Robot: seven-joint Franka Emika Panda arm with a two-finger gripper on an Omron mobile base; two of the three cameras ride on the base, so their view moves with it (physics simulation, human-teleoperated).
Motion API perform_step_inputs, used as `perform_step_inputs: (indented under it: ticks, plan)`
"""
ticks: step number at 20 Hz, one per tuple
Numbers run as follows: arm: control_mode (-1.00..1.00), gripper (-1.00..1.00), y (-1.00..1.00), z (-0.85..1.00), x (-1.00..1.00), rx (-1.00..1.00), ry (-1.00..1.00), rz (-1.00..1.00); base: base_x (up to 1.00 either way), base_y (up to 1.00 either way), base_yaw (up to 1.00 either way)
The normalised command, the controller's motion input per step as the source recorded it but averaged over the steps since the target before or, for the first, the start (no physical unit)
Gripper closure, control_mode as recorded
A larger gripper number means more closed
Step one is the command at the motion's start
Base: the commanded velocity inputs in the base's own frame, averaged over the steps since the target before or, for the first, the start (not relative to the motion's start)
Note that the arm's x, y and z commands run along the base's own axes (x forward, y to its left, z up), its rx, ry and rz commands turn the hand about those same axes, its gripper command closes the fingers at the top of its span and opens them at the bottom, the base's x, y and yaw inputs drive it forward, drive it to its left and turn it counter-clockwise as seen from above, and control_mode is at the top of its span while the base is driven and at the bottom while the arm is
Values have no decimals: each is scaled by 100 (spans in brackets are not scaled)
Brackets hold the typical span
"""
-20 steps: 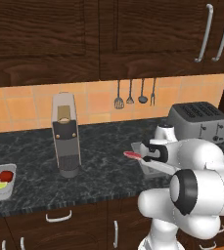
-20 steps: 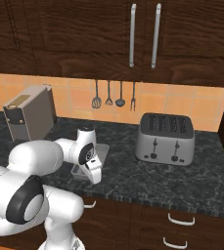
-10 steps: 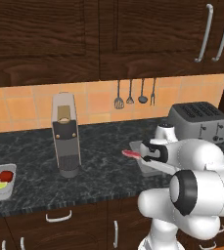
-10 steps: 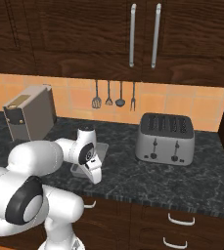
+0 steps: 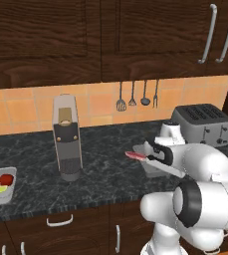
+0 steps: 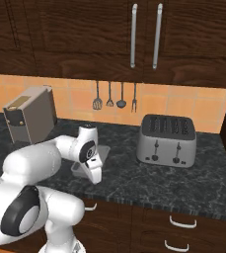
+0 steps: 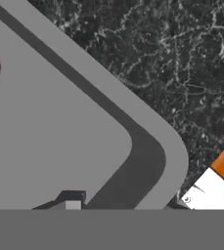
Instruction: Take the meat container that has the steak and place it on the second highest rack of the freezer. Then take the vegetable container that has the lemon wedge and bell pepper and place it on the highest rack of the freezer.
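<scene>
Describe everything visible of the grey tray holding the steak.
The grey tray is a shallow, rounded-cornered container with a flat floor and a broad rim, plastic-looking. It appears tilted and raised off the dark marbled counter, in front of the toaster, with the arm's hand at its near edge. The steak, red with a pale edge, overhangs its left rim. In the hand view its corner looms close, and one fingertip rises inside the rim.

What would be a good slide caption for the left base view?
White robot arm holds a grey tray with a steak over a dark counter, beside a toaster.
</scene>
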Motion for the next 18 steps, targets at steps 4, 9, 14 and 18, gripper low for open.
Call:
perform_step_inputs:
  ticks: [4,9,14,18]
  plan:
    - [-100,100,0,68,-14,0,0,-22,0,0,0]
    - [-100,100,0,61,-14,0,-4,-25,0,0,0]
    - [-100,100,0,58,-20,0,-8,-32,0,0,0]
    - [-100,100,0,53,-32,0,-9,-39,0,0,0]
